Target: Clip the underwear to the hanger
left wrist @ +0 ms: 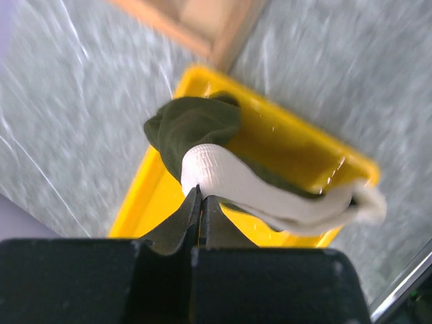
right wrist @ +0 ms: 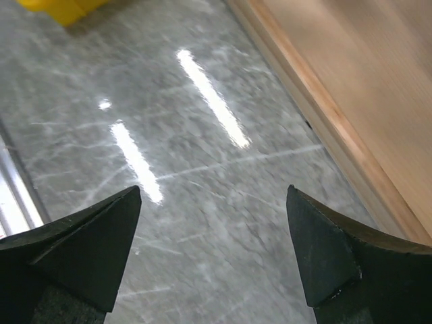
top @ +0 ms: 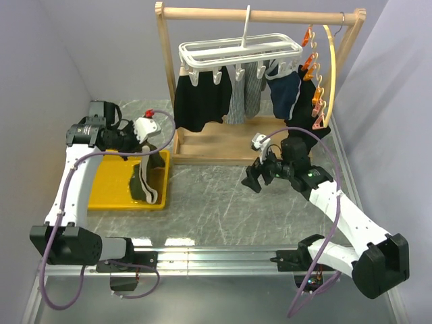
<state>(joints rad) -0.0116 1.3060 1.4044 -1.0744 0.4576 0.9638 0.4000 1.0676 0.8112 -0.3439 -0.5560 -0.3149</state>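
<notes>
Tight pinch from the left tool [left wrist: 200, 192] on the underwear [left wrist: 196, 125], its beige waistband lifted and olive cloth bunched over the yellow tray [left wrist: 310, 145]; the right tool [right wrist: 213, 192] gapes empty.

High overview; close wrist views sharing tray [top: 111, 187]

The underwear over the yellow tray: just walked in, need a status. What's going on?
The left gripper is shut on the beige waistband of the underwear, above the yellow tray. The right gripper is open and empty over the table. The hanger on the rack holds other garments; the underwear is not yet clipped.
</notes>
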